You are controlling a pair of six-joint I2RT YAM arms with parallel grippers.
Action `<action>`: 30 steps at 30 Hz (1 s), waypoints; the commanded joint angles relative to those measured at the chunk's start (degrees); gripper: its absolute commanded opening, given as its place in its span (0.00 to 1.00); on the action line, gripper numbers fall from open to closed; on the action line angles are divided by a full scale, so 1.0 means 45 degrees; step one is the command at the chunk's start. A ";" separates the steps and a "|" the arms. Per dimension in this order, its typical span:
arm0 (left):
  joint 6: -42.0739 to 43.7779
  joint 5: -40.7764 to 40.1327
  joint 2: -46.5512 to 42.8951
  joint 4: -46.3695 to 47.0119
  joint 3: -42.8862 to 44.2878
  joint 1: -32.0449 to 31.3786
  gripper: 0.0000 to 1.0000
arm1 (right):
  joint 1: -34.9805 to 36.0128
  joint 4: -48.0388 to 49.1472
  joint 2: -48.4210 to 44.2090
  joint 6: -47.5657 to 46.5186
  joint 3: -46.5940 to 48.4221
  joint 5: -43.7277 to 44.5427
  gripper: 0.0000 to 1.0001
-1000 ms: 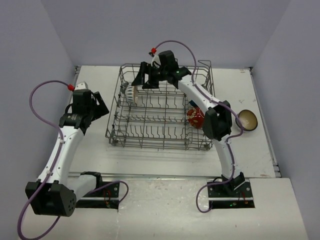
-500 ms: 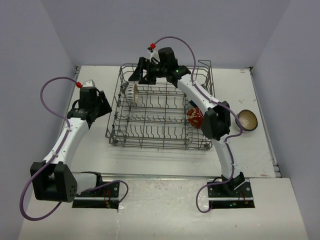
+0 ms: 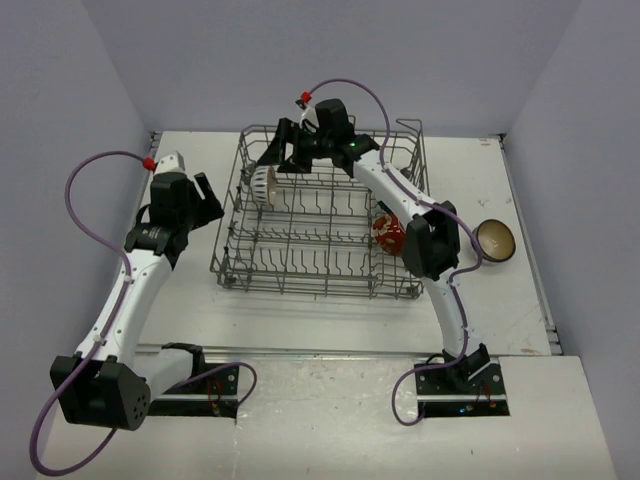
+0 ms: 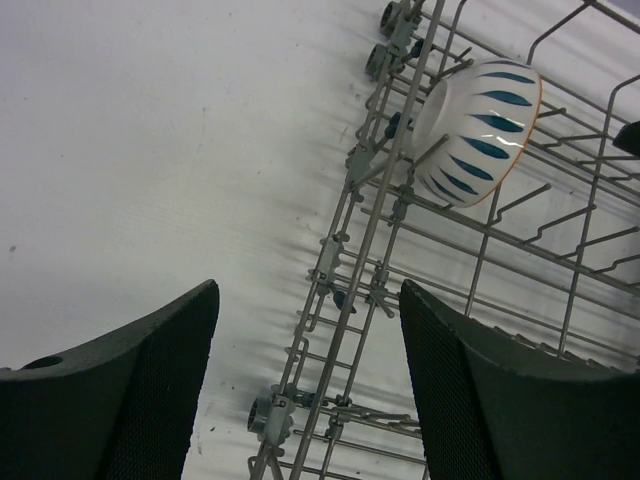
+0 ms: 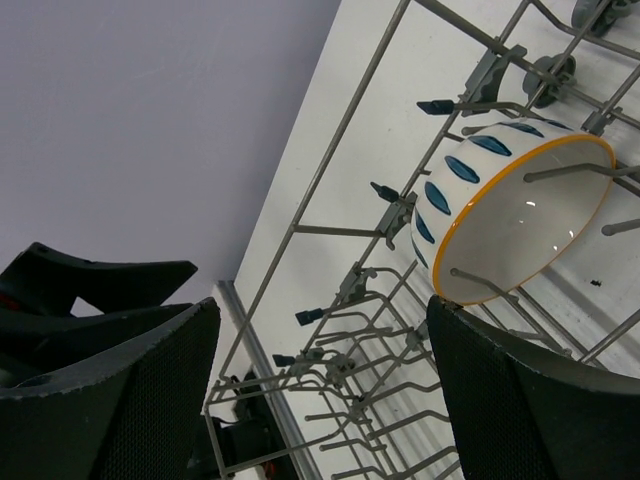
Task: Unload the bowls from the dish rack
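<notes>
The grey wire dish rack (image 3: 320, 262) stands mid-table. A white bowl with dark teal stripes and an orange rim (image 3: 262, 185) leans on its side among the tines in the rack's far-left corner. My right gripper (image 3: 276, 150) hovers open just above and behind that striped bowl (image 5: 520, 215), not touching it. My left gripper (image 3: 208, 197) is open over the table beside the rack's left wall, with the striped bowl (image 4: 480, 130) ahead of it inside the wires. A red patterned bowl (image 3: 388, 235) sits at the rack's right end, partly hidden by my right arm. A dark brown bowl with a cream inside (image 3: 496, 240) rests on the table right of the rack.
The rack's raised wire side (image 4: 370, 250) runs ahead of my left fingers. Grey walls close in the table at the left, back and right. A purple cable loops off each arm.
My left arm has swung and its gripper edged toward the rack's left wall. My right gripper has stayed over the striped bowl. No bowl has moved.
</notes>
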 commanded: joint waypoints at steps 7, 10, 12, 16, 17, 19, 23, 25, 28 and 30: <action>-0.0019 0.0709 0.0760 0.0742 -0.0068 -0.0141 0.74 | 0.0080 0.0557 0.0616 0.0559 -0.0154 0.0283 0.84; -0.0059 0.0729 0.0975 0.1035 -0.0478 -0.0200 0.74 | 0.0158 0.0791 0.0479 0.0676 -0.0291 0.0341 0.84; -0.0059 0.0612 0.1169 0.1113 -0.0692 -0.0277 0.74 | 0.0216 0.0695 0.0362 0.0657 -0.0253 0.0458 0.84; 0.0038 0.0396 0.1483 0.1328 -0.1044 -0.0336 0.69 | 0.0431 0.0655 -0.0281 0.0423 -0.0603 0.0673 0.84; 0.0039 0.0377 0.1561 0.1405 -0.1084 -0.0336 0.60 | 0.0451 0.0752 -0.0476 0.0384 -0.0739 0.0732 0.84; 0.0039 0.0493 0.1620 0.1503 -0.1201 -0.0336 0.51 | 0.0509 0.0889 -0.1138 0.0364 -0.1187 0.0926 0.84; 0.0077 0.0494 0.1484 0.1484 -0.1299 -0.0375 0.29 | 0.0568 0.0734 -0.1825 0.0344 -0.1230 0.1279 0.84; 0.0175 0.0552 0.1444 0.1484 -0.1318 -0.0375 0.27 | 0.0588 0.0461 -0.1865 0.0442 -0.0841 0.1396 0.84; 0.0234 0.0669 0.1347 0.1406 -0.1279 -0.0395 0.14 | 0.0646 0.0479 -0.2060 0.0559 -0.0877 0.1532 0.84; 0.0234 0.0670 0.1269 0.1231 -0.1240 -0.0395 0.06 | 0.0666 0.0304 -0.2080 0.0715 -0.0877 0.1786 0.84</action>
